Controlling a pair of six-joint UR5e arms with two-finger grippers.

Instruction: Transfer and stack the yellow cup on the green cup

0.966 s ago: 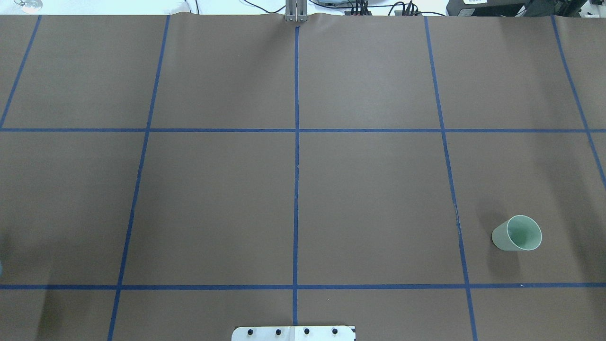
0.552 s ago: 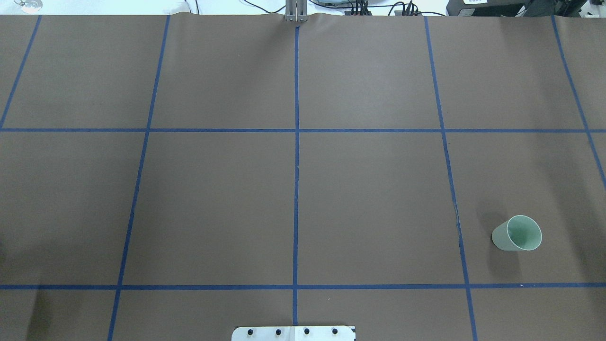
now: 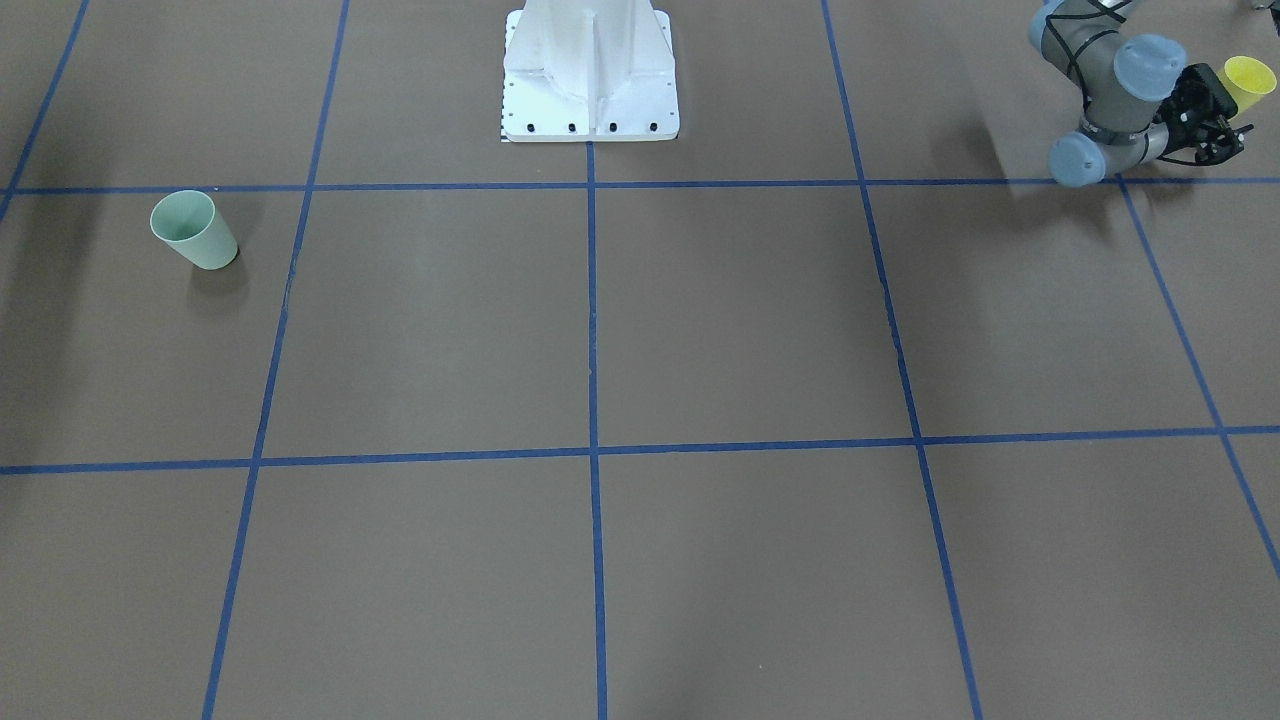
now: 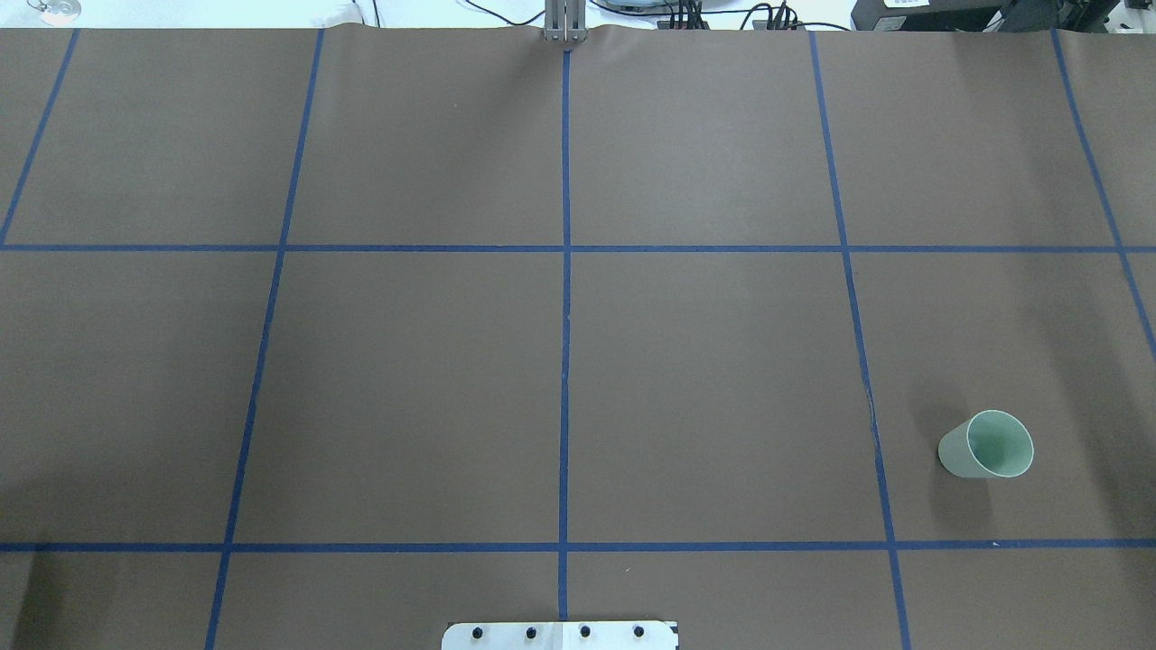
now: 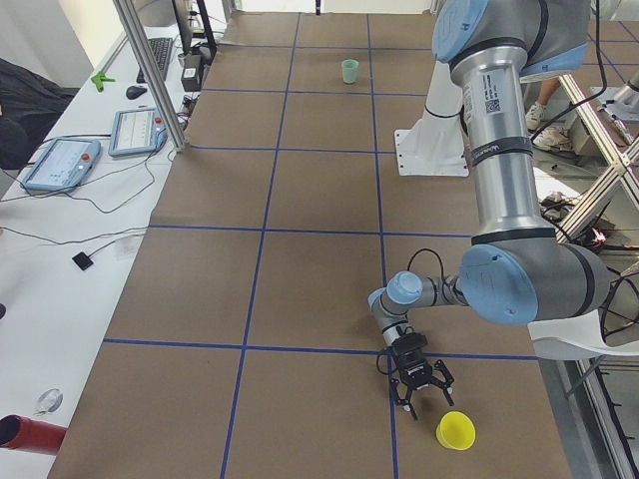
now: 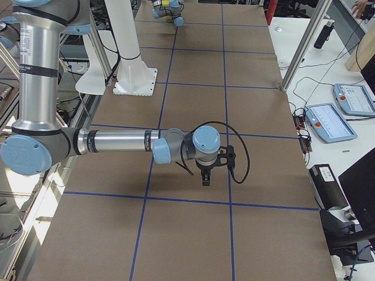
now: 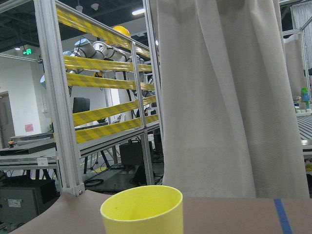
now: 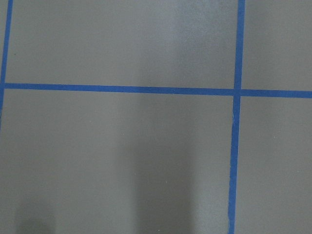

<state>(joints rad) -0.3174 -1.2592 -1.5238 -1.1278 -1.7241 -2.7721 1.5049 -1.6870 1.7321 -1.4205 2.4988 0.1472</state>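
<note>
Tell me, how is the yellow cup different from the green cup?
The yellow cup is bright yellow; the green cup is pale mint. The yellow cup stands far out on the robot's left, the green cup far out on its right. The left gripper is right next to the yellow cup, not holding it; no gripper is near the green cup. Both are plain, tapered, without handles, and stand mouth up.

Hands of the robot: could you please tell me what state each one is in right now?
Left hand: open and empty, with the yellow cup just ahead of it.
Right hand: open and empty, above the table.
</note>
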